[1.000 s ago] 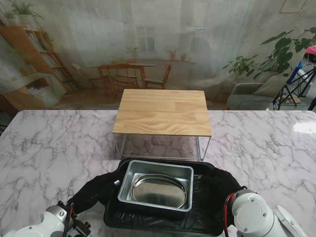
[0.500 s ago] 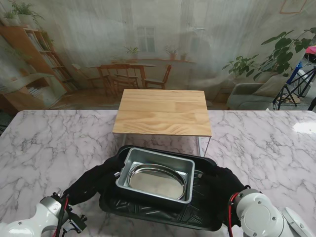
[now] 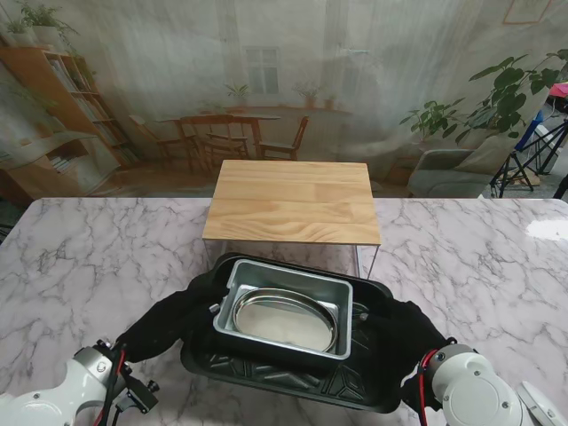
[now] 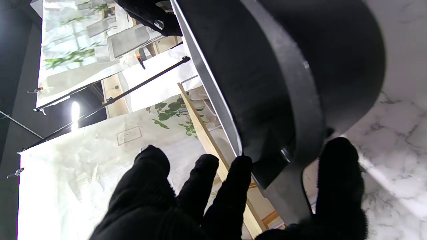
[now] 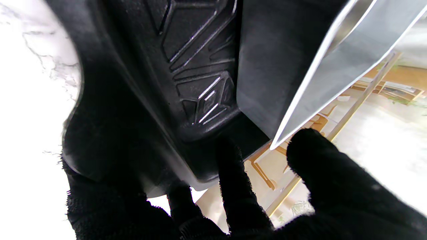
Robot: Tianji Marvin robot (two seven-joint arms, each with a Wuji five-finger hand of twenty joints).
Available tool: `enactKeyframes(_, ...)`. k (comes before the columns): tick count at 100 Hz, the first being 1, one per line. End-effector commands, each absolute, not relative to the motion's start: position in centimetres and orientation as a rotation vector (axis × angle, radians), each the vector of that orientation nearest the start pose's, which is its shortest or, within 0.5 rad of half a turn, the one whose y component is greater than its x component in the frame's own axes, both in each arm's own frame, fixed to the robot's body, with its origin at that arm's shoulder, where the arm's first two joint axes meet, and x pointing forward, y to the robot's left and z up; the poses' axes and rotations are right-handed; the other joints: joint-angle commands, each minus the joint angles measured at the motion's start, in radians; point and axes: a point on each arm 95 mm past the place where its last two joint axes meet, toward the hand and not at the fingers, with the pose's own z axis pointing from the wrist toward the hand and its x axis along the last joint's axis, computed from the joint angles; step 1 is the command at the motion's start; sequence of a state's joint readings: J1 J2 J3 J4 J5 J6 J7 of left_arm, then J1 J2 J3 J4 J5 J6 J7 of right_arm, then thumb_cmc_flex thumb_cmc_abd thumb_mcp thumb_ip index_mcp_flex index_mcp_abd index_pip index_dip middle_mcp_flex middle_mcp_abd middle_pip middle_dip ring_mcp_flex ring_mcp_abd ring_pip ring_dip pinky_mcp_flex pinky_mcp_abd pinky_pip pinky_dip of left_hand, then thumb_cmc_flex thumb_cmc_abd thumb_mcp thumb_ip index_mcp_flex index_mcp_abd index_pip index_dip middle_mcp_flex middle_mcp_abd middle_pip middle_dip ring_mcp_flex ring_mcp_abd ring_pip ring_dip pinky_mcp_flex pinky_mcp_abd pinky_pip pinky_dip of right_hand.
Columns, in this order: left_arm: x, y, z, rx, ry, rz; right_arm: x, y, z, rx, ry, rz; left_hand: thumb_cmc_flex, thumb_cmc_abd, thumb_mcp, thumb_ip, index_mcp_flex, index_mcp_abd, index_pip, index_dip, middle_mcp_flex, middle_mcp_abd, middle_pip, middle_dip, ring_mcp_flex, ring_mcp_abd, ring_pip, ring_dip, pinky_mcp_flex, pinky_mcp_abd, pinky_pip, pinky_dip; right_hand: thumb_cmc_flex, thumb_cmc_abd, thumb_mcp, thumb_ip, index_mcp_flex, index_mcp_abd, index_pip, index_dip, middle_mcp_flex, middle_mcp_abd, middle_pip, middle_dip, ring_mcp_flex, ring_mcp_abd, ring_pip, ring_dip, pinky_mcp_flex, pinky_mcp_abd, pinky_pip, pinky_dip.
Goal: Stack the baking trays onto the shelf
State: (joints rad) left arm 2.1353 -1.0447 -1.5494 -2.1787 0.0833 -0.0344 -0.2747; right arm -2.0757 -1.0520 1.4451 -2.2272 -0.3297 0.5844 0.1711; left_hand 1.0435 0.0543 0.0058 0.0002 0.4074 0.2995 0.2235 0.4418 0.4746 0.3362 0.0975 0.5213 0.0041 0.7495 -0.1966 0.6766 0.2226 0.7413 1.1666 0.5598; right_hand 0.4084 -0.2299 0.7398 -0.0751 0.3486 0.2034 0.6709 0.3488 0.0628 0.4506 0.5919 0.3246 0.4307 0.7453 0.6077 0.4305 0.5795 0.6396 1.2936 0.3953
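Just short of the wooden-topped wire shelf [image 3: 293,202]: nested black and silver metal baking trays [image 3: 288,342] carried aloft, left hand [image 3: 164,319] and right hand [image 3: 404,333] grasping opposite rims (lift higher, then forward).

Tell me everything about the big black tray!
The black tray is wide, dark and shallow, with rounded corners and raised diagonal ribs on its floor; it looks like coated metal. It carries a silver pan with an oval dish inside. The gloved left hand and right hand grip its two short ends, fingers curled over the rim. It sits just in front of the wooden shelf.
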Motion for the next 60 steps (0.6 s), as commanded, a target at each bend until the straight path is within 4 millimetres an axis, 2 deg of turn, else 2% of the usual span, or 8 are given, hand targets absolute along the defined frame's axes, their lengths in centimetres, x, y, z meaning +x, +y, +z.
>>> enactKeyframes(1,24.0,-4.3,-23.6,-2.035,1.388,-2.309,25.4,4.6,-22.4,-2.341,-1.204,-1.847,0.046,0.012,-0.013,0.027,0.023,0.003,0.013,0.008,0.039,-0.016,0.021,0.018,0.493,-0.289,0.816,0.005,0.140,-0.506,0.001,0.001,0.018,-0.037,0.024,-0.017,0.024,0.025,-0.005,-0.006,0.165,-0.163,0.206,0.037,0.236,-0.429,0.136,-0.001,0.051,-0.248,0.041,-0.009)
enactKeyframes(24,24.1,-4.5,-23.9,-2.055,1.375,-2.297,25.6,4.2,-21.7,-2.300,-1.207,-1.916,0.049,0.012,-0.014,0.027,0.024,0.003,0.015,0.009,0.040,-0.017,0.020,0.018,0.493,-0.290,0.815,0.005,0.140,-0.507,0.001,0.000,0.016,-0.038,0.027,-0.019,0.025,0.025,-0.006,-0.006,0.167,-0.163,0.205,0.037,0.237,-0.430,0.136,-0.001,0.051,-0.246,0.041,-0.012)
enactKeyframes(60,24.6,-4.9,-24.6,-2.087,1.364,-2.277,25.5,4.2,-21.8,-2.314,-1.203,-1.915,0.053,0.012,-0.014,0.027,0.024,0.002,0.017,0.009,0.040,-0.017,0.020,0.019,0.492,-0.289,0.815,0.006,0.140,-0.507,0.001,-0.002,0.017,-0.037,0.029,-0.019,0.027,0.024,-0.008,-0.006,0.171,-0.164,0.204,0.038,0.237,-0.431,0.135,-0.001,0.048,-0.246,0.040,-0.014)
